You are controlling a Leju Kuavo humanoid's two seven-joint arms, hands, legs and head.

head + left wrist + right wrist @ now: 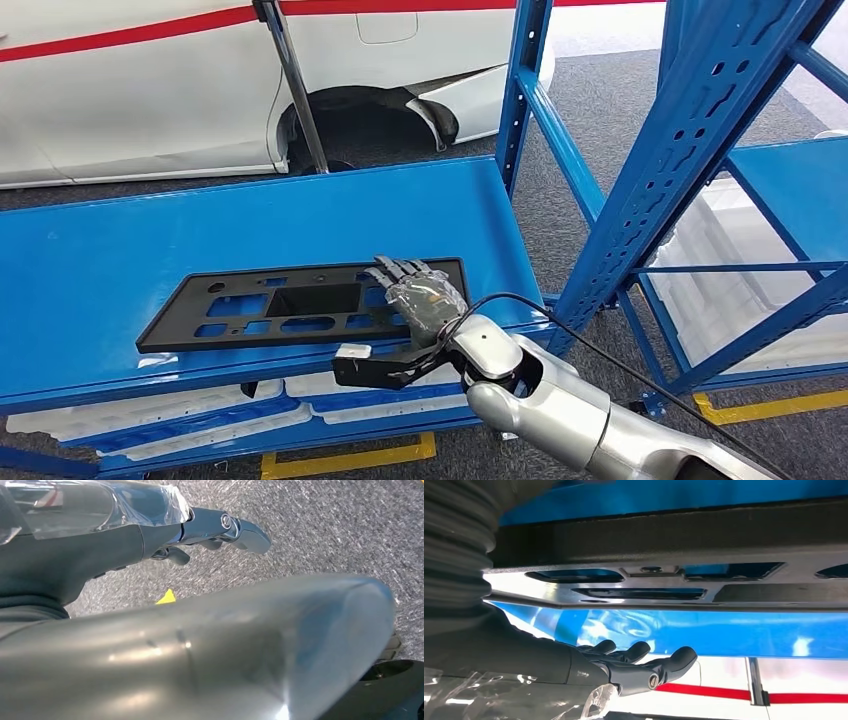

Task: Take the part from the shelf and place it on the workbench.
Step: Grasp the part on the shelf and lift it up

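Note:
The part (290,305) is a flat black plastic panel with several cut-outs. It lies near the front edge of the blue shelf (150,240). My right hand (425,300) is at the panel's right end, with its fingers spread over the top and its wrist camera mount reaching left below the front edge. In the right wrist view, blue shelf shows between the outstretched fingers (644,655) and the panel (674,540), so they are apart. My left hand (125,535) hangs over the grey floor and holds nothing.
A blue rack upright (690,150) stands close to the right of my right arm. White foam trays (200,415) lie on the level below the shelf. A white bin (740,250) sits in the neighbouring rack. A white car (150,90) is behind the shelf.

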